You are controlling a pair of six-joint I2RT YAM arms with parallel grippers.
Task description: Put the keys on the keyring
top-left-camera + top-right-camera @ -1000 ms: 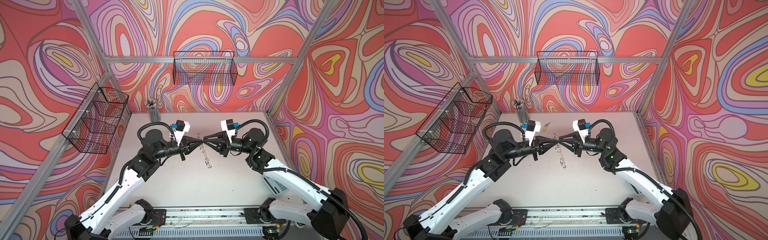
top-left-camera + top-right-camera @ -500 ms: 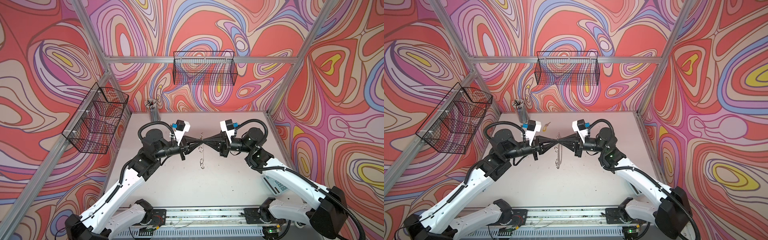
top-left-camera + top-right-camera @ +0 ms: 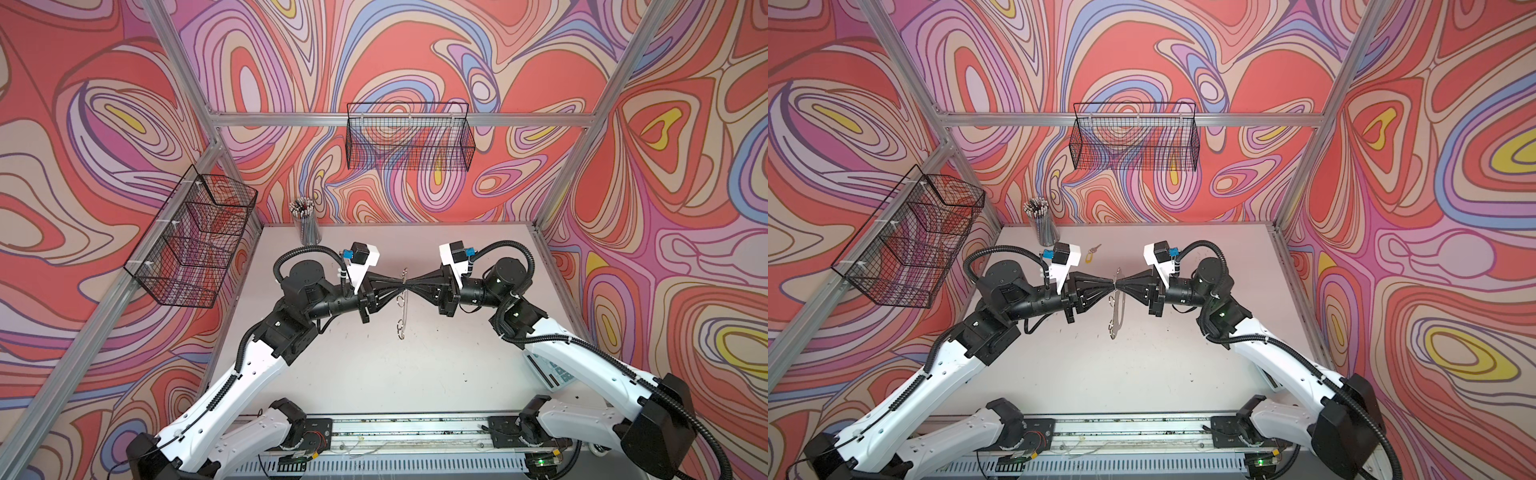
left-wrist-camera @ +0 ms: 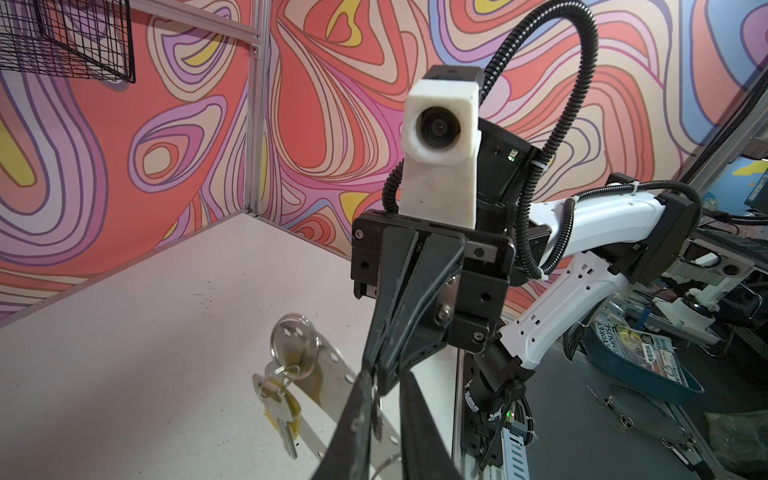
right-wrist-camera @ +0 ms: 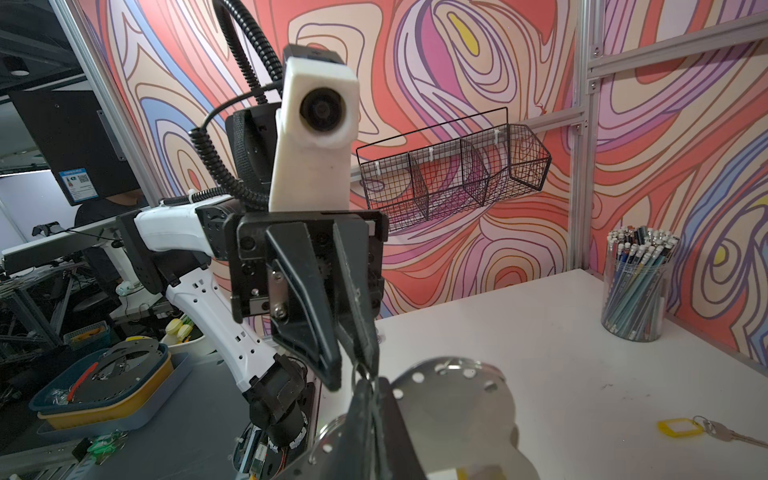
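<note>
A: A white table (image 3: 374, 365) is shown, boxed in by walls (image 3: 415, 62) printed with red, pink and lilac swirls. How much of the task can be judged done?

B: About half, it would seem. One key (image 4: 284, 419), backed by its yellow tag (image 4: 294, 405), is seen hanging from a wire ring (image 4: 295, 349) on the keyring (image 5: 457, 405). The second key (image 5: 725, 434), with its tag (image 5: 675, 428), is left lying on the table near the pencil cup (image 3: 1044, 226). In a top view it is found at about eleven o'clock from the plate.

A: Where is the keyring held?

B: It is held in the air over the middle of the table, hanging edge-on toward six o'clock in both top views. The right gripper (image 4: 376, 374) is clamped on it near its upper end. The left gripper (image 5: 352, 376) is met with it tip to tip, jaws parted a little. Whether anything is pinched there cannot be told.

A: How is the keyring described?

B: A flat, silvery-grey metal plate is seen, rounded at one end. Small holes are punched along its border.
</note>
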